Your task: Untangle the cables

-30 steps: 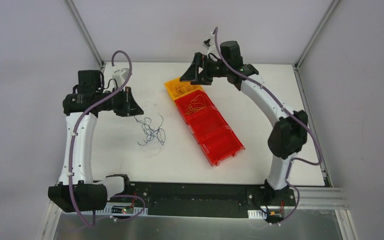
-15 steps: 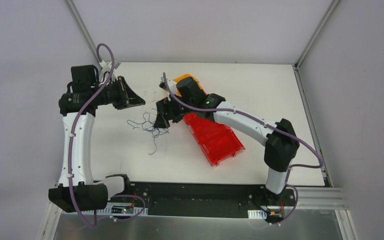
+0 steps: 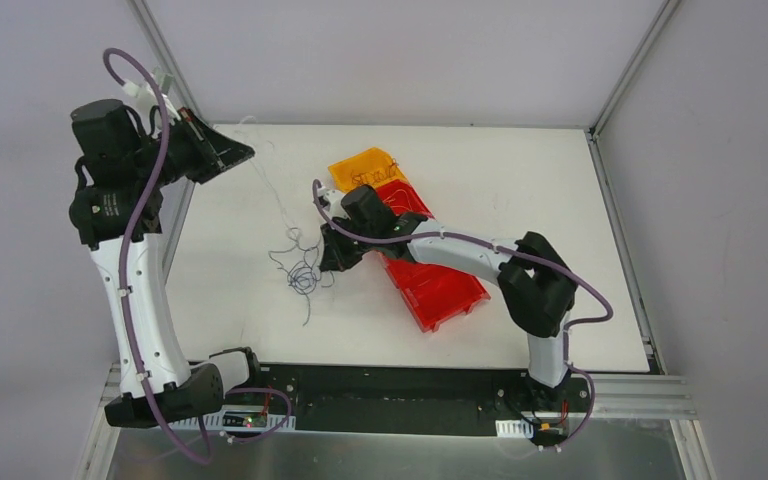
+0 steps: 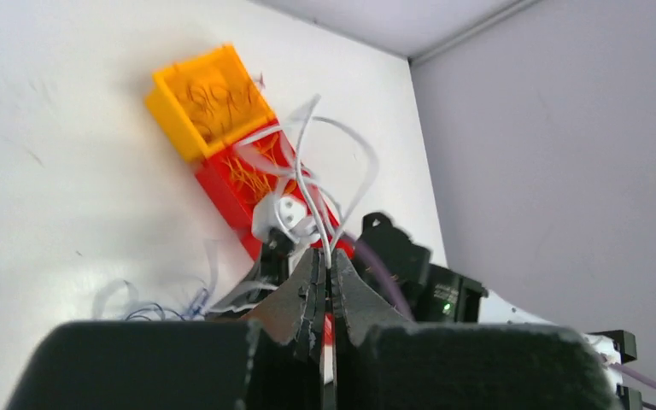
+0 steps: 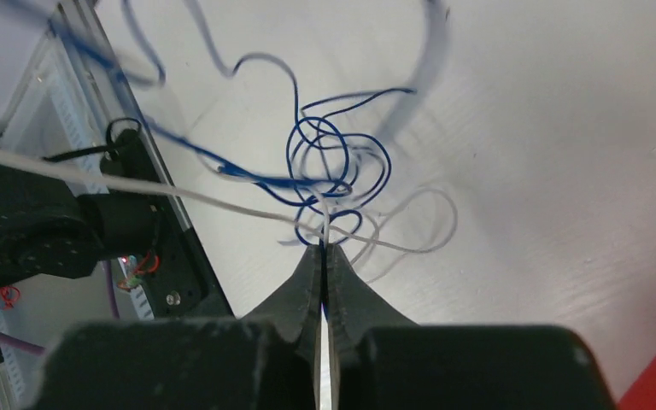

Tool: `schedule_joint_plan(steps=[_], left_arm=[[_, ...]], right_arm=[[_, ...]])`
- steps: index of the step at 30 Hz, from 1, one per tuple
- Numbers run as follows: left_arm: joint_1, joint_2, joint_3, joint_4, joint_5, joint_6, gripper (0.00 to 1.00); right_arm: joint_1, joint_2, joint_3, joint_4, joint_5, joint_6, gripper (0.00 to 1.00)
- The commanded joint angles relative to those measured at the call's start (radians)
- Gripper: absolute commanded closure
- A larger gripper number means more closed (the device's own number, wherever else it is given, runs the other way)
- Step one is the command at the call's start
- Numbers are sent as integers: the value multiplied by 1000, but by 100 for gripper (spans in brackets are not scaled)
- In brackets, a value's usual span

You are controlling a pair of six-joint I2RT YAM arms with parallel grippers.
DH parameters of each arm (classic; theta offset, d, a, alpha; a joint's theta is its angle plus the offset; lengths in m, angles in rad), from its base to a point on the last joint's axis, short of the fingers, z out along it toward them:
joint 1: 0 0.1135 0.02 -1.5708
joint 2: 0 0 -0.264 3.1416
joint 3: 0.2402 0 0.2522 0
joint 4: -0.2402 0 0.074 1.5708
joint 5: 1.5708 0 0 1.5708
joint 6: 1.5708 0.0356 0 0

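The left tool (image 4: 325, 263) is pinched shut. Its two black, wedge-shaped fingers meet on a white wire (image 4: 306, 188) that rises from the tips in thin, blurred loops. The right tool (image 5: 324, 253) is shut too, with matte black fingers nipping a pale strand (image 5: 325, 224) at the near edge of the cables (image 5: 316, 181). I cannot tell whether that strand is the same wire.

The right wrist view shows the clump closely: glossy dark blue wires coiled into round, overlapping loops, threaded with whitish ones, and one white line drawn straight off to the left. The overhead view reduces the clump to a small dark scribble near the middle of the smooth white bench (image 3: 520, 180). It does show that the left tool is lifted high over the far left corner, with a hair-thin line slanting down from it to the clump. The right tool sits low, just beside the clump's right edge.

An orange bin (image 3: 358, 166) and a red bin (image 3: 440, 285), both shiny plastic, touch end to end in a diagonal row. The left wrist and overhead views both show fine curly wires inside them.
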Motion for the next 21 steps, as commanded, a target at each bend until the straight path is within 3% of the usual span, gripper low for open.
schedule_joint_plan(steps=[1,8,14,15,18,21], left_arm=[[14,-15,161,113,-167,-16,100],[16,-4,287,177,-308,49,100],[15,-14,251,222,-203,47,100],[14,-23,232,227,-192,47,100],[15,-42,193,252,-148,35,100],[15,-59,156,291,-80,2,100]], right_arm=[[12,67,-49,-23,-35,-10,100],[14,113,-44,-87,-89,-1,100],[16,63,-9,-132,-90,-37,100],[15,48,1,-139,-93,-40,96],[15,25,68,-236,-112,-63,52],[16,-9,125,-325,-105,-112,37]])
